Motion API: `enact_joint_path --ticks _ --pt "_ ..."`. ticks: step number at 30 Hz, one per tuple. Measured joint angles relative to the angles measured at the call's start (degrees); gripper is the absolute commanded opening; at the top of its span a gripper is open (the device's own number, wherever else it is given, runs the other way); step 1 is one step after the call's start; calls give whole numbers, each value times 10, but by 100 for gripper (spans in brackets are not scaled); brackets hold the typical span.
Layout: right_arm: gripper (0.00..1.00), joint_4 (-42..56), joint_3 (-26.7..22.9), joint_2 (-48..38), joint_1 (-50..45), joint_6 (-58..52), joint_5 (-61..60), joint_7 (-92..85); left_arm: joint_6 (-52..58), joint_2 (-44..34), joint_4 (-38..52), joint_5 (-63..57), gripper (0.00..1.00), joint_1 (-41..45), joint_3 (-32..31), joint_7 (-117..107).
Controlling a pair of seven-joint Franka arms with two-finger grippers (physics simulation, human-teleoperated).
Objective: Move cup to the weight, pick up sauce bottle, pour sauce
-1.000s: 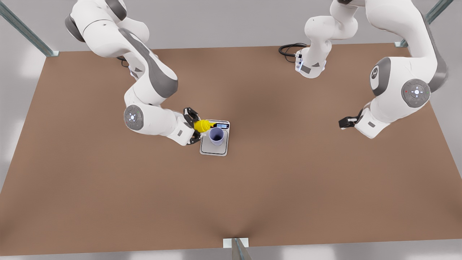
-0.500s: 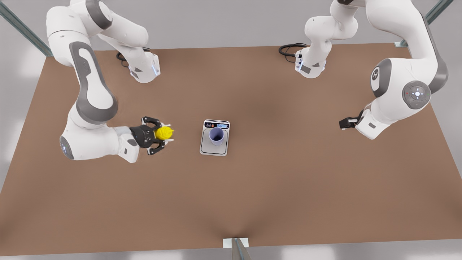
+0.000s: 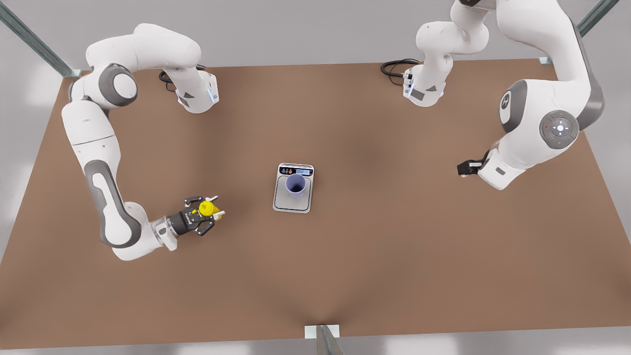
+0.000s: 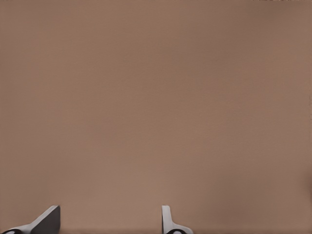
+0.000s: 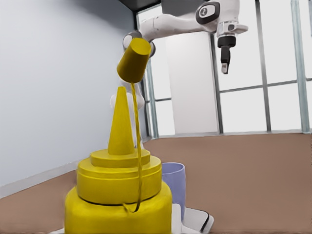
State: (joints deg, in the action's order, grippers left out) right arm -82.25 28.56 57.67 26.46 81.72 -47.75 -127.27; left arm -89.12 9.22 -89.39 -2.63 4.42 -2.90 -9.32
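Right end effector [image 3: 213,211]: at the front view's left, low over the table [image 3: 394,256]; we see its fingers pinching the sauce bottle from two sides.
Sauce bottle [image 3: 209,209]: held upright, nozzle up; in the right wrist view we see its yellow body [image 5: 118,195], the pointed tip, and its cap tilted above on a thin tether.
Weight [image 3: 294,188]: flat on the table near the middle, well apart from the bottle; its dark display strip lies at the far edge. In the right wrist view we see a corner of it [image 5: 197,219] behind the bottle.
Cup [image 3: 296,185]: upright on the weighing plate, mouth open upward; in the right wrist view it stands [image 5: 174,187] just behind the bottle.
Left end effector [image 3: 463,168]: at the front view's right, waiting above the table, well apart from the weight. In the left wrist view we see two fingertips [image 4: 168,222] spread apart with nothing between them, bare table beyond. In the right wrist view it hangs far off [image 5: 224,66], pointing down.
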Motion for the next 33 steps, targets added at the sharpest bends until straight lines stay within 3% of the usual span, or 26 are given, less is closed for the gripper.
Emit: enact_joint_path --ticks 11,18,20,21,22,23,31,33 --pt "47 1 -23 30 -9 25 1 -35 -1 1 0 0 100 0 0 0" --pt "53 1 -28 46 -11 25 2 -46 -1 1 0 0 100 6 0 0" --pt "62 1 -28 47 -11 33 1 -52 -1 1 0 0 100 4 1 0" --pt "84 1 -28 47 -11 34 0 -52 0 1 0 0 100 4 0 0" --pt "96 1 -28 46 -11 34 0 -52 -1 1 0 0 100 5 0 0" --pt "100 1 -28 47 -11 34 0 -50 0 1 0 0 100 5 0 0" --pt "100 1 -29 46 -6 34 0 -42 0 1 0 0 100 5 1 0" --pt "100 2 -50 45 -3 33 0 -43 -1 1 0 0 100 4 0 0"
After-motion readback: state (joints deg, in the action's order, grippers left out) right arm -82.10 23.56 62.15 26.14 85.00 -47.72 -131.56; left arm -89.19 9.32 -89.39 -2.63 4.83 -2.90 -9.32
